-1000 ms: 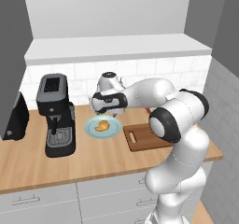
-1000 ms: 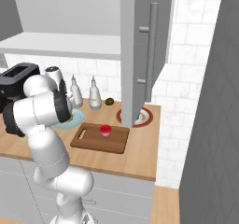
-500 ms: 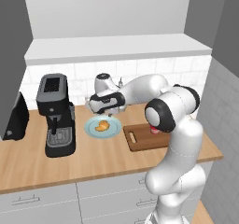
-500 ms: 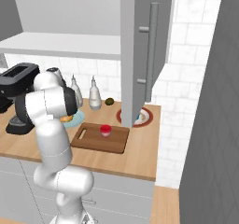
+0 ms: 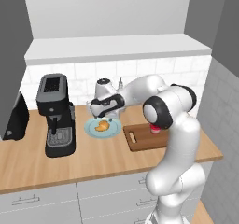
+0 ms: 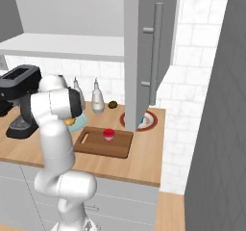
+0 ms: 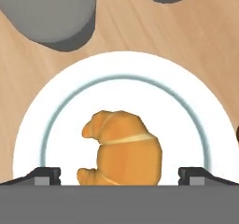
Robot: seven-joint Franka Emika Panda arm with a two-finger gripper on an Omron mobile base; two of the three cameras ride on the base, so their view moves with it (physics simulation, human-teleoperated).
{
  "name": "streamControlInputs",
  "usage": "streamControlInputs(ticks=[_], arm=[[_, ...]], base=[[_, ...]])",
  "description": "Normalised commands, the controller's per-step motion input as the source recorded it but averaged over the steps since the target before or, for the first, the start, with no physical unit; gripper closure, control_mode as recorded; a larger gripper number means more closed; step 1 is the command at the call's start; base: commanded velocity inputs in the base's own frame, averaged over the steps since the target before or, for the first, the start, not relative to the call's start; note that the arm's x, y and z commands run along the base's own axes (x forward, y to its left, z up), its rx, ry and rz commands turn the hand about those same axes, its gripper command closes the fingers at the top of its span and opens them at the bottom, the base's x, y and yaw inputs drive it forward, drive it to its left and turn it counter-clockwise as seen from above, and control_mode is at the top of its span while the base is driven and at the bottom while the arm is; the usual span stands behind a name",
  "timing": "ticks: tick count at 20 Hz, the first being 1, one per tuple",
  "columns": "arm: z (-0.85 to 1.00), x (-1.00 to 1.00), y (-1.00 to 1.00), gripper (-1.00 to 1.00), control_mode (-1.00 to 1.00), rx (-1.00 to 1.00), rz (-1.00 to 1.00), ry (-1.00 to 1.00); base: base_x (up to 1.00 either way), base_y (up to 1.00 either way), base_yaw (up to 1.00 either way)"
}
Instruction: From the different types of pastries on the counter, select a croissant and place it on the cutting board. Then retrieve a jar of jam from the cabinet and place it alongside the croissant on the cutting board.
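Hand view is showing the fingers (image 7: 119, 176) spread wide, one tip at each side of the croissant (image 7: 122, 148), because the hand is hanging just above it for a grasp. One croissant is lying on one round plate (image 7: 60, 101) on the bench (image 5: 93, 157). Farther right, one cutting board (image 5: 140, 138) is already carrying one red jar (image 6: 109, 134). Behind, two white bottles (image 6: 97, 96) are standing near the wall.

The white arm rises from the base at five o'clock in the left base view, bends at its elbow and reaches toward ten o'clock. Its gripper (image 7: 119, 175) points downward, fingertips (image 7: 46, 175) spread wide apart.
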Motion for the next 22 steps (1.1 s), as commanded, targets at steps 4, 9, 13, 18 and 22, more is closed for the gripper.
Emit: streamControlInputs(ticks=[4, 9, 13, 18, 22], arm=[[-0.56, 0.00, 0.00, -1.00, -1.00, 0.00, -0.04, 0.07], [-0.37, 0.00, 0.01, -1.00, -1.00, -0.02, 0.00, 0.09], [-0.06, 0.00, 0.11, 1.00, -1.00, 0.00, 0.00, 0.00], [0.00, 0.00, 0.04, 1.00, -1.00, 0.00, 0.00, 0.00], [0.07, -0.13, 0.00, 1.00, -1.00, 0.00, 0.00, -0.12]], base=[[0.00, 0.00, 0.00], [0.00, 0.00, 0.00], [0.00, 0.00, 0.00], [0.00, 0.00, 0.00], [0.00, 0.00, 0.00]])
